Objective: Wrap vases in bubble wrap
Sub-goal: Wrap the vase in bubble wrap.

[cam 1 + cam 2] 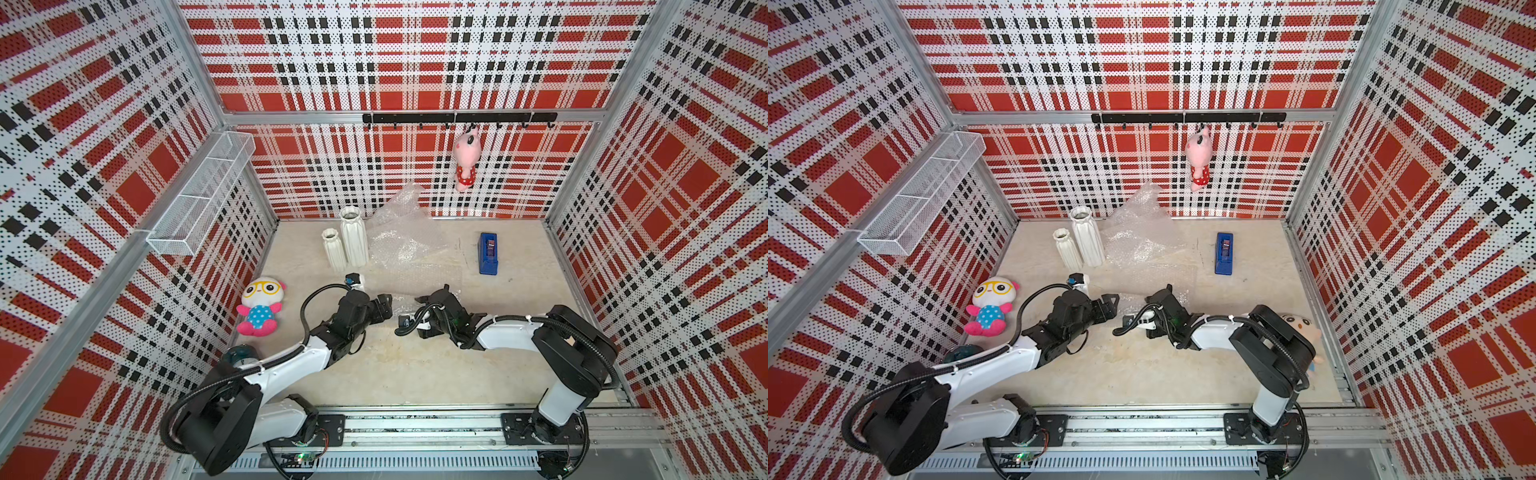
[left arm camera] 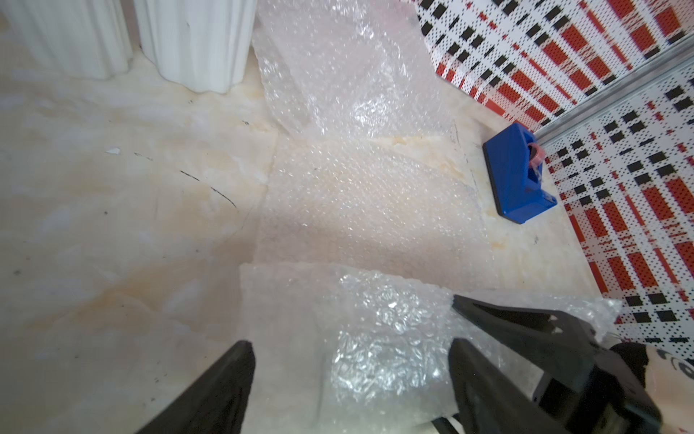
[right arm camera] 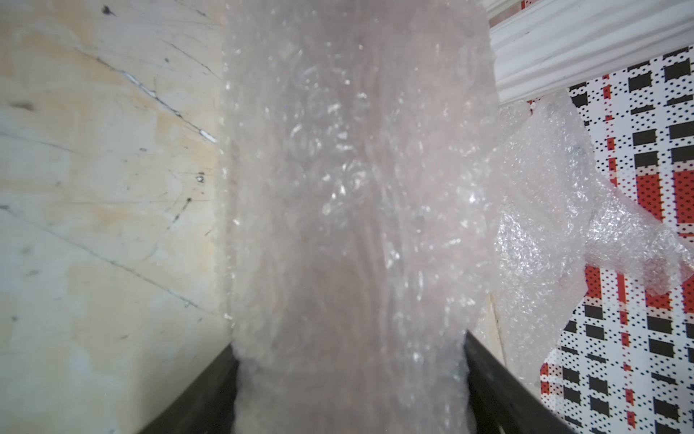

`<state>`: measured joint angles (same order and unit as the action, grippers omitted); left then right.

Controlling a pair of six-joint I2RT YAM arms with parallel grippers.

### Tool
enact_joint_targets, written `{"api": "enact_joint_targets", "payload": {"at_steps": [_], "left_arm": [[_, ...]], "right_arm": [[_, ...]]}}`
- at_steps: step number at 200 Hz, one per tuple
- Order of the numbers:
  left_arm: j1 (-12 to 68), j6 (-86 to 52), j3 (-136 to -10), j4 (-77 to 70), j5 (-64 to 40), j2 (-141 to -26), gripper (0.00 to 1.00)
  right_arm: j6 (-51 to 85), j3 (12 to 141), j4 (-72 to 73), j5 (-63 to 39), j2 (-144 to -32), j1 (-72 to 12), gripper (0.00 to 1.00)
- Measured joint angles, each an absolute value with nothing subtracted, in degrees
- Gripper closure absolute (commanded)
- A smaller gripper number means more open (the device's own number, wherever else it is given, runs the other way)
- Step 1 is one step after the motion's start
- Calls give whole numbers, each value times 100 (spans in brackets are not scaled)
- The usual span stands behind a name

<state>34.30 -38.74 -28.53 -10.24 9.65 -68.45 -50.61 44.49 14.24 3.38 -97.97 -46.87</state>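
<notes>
My right claw pinches a thick roll of clear bubble wrap, its two black fingers pressed against the roll's sides in the right wrist view. What the roll holds I cannot tell. My left claw stands spread wide astride the roll's other end.

In both top views the two claws face each other tip to tip over the roll on the pale marbled tabletop. They are nearer the arm bases than the blue plastic tape dispenser and off to its left.

Between the dispenser and the vases, loose sheets of clear bubble wrap lie crumpled, one corner riding up the plaid back wall. Left of the dispenser, beyond the sheets, the taller white ribbed ceramic vase and the short white ribbed ceramic vase stand upright just beside each other, both unwrapped.

Farther left again sits a white plush doll with yellow glasses. Above the dispenser a pink plush toy hangs from the black hook rail.
</notes>
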Motion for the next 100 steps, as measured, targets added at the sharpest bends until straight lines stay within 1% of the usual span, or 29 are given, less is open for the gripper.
{"api": "enact_joint_targets", "payload": {"at_steps": [52, 100], "left_arm": [[3607, -3979, -2633, -921, 1190, -6694, 20], [3404, -3999, -2633, -1118, 939, -7199, 23]], "right_arm": [[-3968, 4617, 1007, 598, -9751, -5013, 38], [-2941, 4698, 690, 731, -9657, -5319, 38]]}}
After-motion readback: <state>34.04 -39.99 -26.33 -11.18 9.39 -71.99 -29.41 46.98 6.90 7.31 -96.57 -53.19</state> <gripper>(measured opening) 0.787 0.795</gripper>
